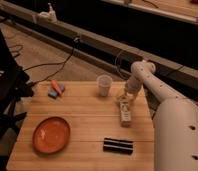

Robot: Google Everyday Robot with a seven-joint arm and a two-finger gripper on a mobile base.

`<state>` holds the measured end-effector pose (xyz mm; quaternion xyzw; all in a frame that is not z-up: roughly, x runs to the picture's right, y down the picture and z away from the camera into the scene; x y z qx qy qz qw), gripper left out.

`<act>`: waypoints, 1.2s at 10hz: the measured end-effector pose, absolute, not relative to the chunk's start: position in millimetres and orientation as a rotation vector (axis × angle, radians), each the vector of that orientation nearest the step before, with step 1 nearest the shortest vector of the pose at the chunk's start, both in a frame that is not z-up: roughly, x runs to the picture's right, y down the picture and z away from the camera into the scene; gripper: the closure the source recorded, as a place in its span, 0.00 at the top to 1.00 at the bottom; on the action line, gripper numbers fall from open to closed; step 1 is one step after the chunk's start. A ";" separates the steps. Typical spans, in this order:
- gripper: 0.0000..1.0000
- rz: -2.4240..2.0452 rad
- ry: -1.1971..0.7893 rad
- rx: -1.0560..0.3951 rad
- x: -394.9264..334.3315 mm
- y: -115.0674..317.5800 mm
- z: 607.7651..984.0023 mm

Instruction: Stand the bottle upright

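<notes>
The bottle lies flat on the tabletop, out toward 3 o'clock. The hand is low at the bottle's 12 o'clock end. I cannot tell if it grips the bottle or not. The cup stands at the bottle's 11 o'clock.

Single white arm seen entering from lower right corner. Lower right of view filled by bulky upper segment. Arm extended up and leftward to rounded elbow joint, highest point of arm, then bent sharply downward. Wrist angled down and slightly left below joint. Gripper positioned low at wrist end, right of view centre, pointed downward. Grip state not readable.
</notes>
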<state>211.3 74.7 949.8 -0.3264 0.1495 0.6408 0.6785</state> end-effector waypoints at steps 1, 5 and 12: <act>0.59 1.436 0.337 -0.737 210.1 76.4 949.9; 0.20 1.415 0.324 -0.742 202.0 76.4 949.1; 0.00 1.374 0.199 -0.709 189.9 34.3 909.7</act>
